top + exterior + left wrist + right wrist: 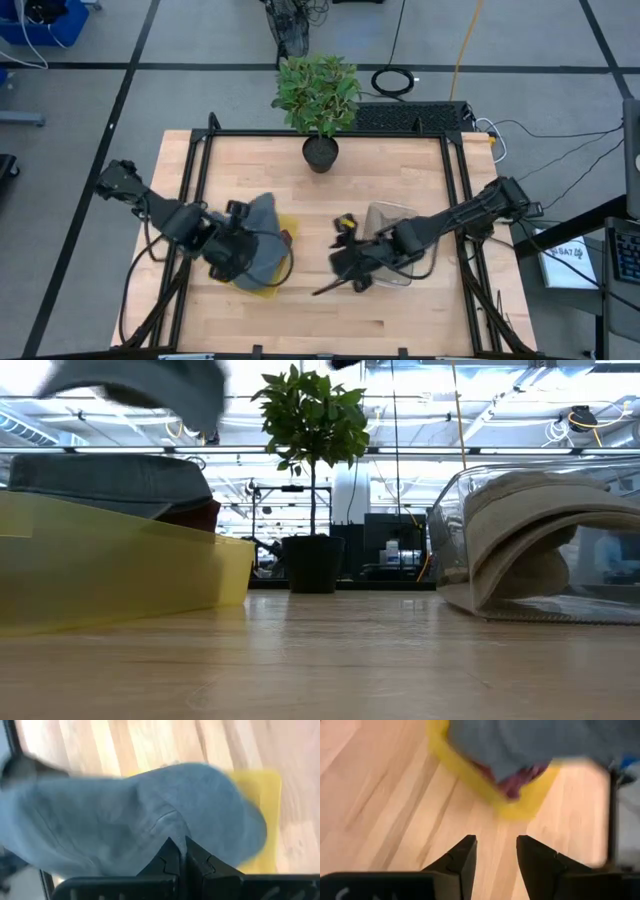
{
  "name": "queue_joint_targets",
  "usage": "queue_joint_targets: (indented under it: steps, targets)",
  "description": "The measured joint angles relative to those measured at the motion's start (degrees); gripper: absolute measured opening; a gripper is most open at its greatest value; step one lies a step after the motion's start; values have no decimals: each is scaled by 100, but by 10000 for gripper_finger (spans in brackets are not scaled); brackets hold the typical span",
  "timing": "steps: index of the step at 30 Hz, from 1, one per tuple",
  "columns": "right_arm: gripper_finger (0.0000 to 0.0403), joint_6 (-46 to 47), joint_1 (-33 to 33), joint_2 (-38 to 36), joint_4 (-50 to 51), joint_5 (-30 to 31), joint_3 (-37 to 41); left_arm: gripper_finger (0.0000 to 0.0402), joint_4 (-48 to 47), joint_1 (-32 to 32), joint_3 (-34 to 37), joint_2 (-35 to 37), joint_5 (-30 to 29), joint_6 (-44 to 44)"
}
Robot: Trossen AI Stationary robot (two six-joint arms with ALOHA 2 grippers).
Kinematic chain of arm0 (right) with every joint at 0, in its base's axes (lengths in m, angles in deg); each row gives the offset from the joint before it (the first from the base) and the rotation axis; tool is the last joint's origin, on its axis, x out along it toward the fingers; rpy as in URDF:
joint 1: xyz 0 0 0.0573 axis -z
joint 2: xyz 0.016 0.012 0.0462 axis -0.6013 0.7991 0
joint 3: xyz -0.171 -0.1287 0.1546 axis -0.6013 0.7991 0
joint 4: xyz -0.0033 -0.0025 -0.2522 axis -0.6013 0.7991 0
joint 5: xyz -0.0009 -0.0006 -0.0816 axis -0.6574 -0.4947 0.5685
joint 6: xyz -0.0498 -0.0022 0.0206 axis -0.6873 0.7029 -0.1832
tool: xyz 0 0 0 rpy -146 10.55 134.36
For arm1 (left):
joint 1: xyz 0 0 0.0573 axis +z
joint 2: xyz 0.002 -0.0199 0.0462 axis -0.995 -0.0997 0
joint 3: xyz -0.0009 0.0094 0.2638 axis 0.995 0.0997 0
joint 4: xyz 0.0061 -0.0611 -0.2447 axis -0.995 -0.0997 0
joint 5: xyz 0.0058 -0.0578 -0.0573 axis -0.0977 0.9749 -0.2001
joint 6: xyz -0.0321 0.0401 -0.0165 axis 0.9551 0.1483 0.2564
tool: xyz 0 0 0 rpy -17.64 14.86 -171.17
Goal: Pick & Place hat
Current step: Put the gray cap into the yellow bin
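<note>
My left gripper (pixel 232 255) is over the left half of the table, shut on a grey-blue hat (pixel 262 232). The hat hangs above a yellow bin (pixel 286 222). In the low view this hat (pixel 140 385) shows high over the bin (pixel 120 570), where a darker grey hat (pixel 110 480) and something maroon (pixel 200 515) lie. My right gripper (pixel 496 850) is open above bare wood near the table's middle (pixel 340 270), right of the bin, touching nothing. My left gripper (pixel 184 847) pinches the grey-blue hat's cloth (pixel 165 820) between its two fingers, coming from above. Which part of the hat it has, and how many layers, cannot be told. The hat spreads out beyond the fingers, lifted clear of the yellow bin (pixel 260 820).
A clear container (pixel 400 235) with beige hats (pixel 550 530) stands right of centre, under the right arm. A potted plant (pixel 318 95) stands at the far edge's middle. Bare wood lies along the near edge. A black frame (pixel 320 133) runs round the table.
</note>
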Motion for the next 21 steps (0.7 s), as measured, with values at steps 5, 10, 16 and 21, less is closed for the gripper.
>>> queue_joint_targets:
  steps: [5, 10, 16, 21]
  targets:
    - [123, 567, -299, -777, -509, 20, 1100, 3, -68, -569, 402, 165, -6, 600]
    - [109, 797, -501, -1705, -1930, 33, 2519, 2, 171, -953, 590, 285, -71, 693]
    - [105, 905, -643, -2572, -3412, 30, 3989, 2, 578, -1093, 1057, 268, -117, 595]
    - [104, 896, -654, -3112, -4280, 36, 4814, 2, 892, -1018, 1761, 264, -206, 123]
